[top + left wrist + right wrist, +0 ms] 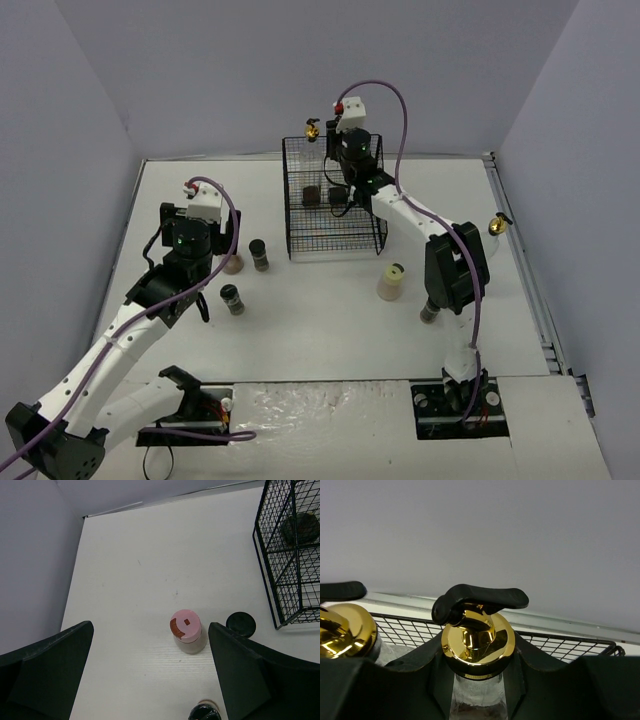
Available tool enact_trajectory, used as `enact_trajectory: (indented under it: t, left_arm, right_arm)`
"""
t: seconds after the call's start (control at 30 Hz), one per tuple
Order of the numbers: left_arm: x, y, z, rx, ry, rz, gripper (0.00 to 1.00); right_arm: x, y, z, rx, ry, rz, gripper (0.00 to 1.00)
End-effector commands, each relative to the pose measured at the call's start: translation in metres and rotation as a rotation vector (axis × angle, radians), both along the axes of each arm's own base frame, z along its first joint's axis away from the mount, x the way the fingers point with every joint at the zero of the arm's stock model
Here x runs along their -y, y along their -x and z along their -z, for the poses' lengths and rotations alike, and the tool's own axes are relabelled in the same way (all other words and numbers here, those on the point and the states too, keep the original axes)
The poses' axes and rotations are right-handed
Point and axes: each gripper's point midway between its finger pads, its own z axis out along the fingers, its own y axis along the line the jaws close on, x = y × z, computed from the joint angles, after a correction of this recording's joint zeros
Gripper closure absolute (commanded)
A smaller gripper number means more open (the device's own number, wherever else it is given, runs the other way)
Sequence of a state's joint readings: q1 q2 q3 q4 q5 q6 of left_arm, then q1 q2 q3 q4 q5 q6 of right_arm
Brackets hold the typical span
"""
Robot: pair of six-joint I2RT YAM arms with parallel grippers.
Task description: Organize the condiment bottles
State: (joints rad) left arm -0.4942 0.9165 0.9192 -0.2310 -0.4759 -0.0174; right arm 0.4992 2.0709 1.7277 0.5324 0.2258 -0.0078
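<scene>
One gold-spouted bottle (478,642) between right gripper (477,692) jaws

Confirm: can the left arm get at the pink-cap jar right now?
Probably yes. The left arm has its jaws wide open, and the pink-cap jar stands upright on bare table well below them. A black-capped jar stands close beside it, not touching, and might get nudged.

The spout cap (477,642) is mirror-glossy gold metal on a clear glass bottle (476,700). The rack (335,240) is thin black wire; the bench (150,580) matt white; the pink cap (185,625) smooth plastic.
</scene>
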Motion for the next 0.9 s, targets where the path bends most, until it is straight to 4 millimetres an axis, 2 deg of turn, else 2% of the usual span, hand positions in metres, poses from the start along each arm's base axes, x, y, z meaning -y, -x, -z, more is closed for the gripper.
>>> enact_trajectory:
  t: [0.0, 0.13, 0.27, 0.33, 0.5, 0.73, 0.87]
  left_arm:
    - [-0.002, -0.005, -0.025, 0.071, 0.028, -0.009, 0.03]
    - [-0.002, -0.005, -0.025, 0.070, 0.029, -0.012, 0.03]
    - [-0.001, -0.005, -0.024, 0.066, 0.030, -0.006, 0.03]
    - [-0.001, -0.006, -0.023, 0.064, 0.029, -0.006, 0.03]
    - [0.000, -0.006, -0.024, 0.062, 0.032, 0.000, 0.03]
    - [-0.001, -0.006, -0.024, 0.062, 0.034, -0.004, 0.03]
    - [-0.002, -0.006, -0.024, 0.062, 0.032, -0.005, 0.03]
  right_arm:
    - [0.009, 0.004, -0.089, 0.249, -0.149, 0.044, 0.99]
    - [0.008, 0.004, -0.078, 0.217, -0.164, 0.046, 0.90]
    - [0.010, 0.008, -0.076, 0.211, -0.165, 0.046, 0.71]
    - [0.011, 0.011, -0.072, 0.205, -0.162, 0.045, 0.67]
    - [0.017, 0.022, -0.079, 0.212, -0.168, 0.042, 0.50]
    - [0.020, 0.040, -0.097, 0.232, -0.164, 0.009, 0.35]
    - [0.029, 0.056, -0.111, 0.241, -0.166, 0.010, 0.26]
